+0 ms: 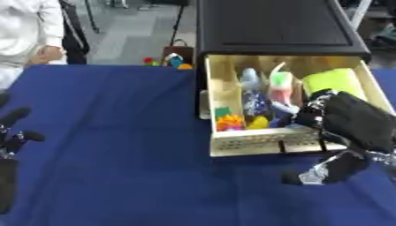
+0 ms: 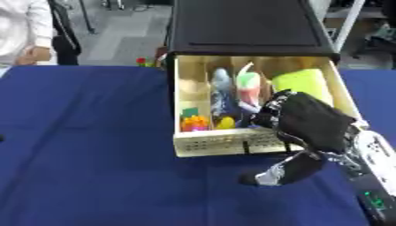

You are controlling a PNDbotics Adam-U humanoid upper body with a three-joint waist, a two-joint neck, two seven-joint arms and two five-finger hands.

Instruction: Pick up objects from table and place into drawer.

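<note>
- Table, blue cloth; black cabinet stood at its far edge.
- Drawer was pulled open, holding a green-yellow roll, bottles and small coloured items.
- Right hand reached over the drawer's front right corner, fingers extended among the contents, thumb below the front; any held item hidden.
- Left hand rested at the table's left edge, fingers relaxed.

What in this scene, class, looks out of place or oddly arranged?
Nothing stands out. The open drawer is crowded with items, and the right hand hangs over its front right corner. The left hand rests near the left edge.
</note>
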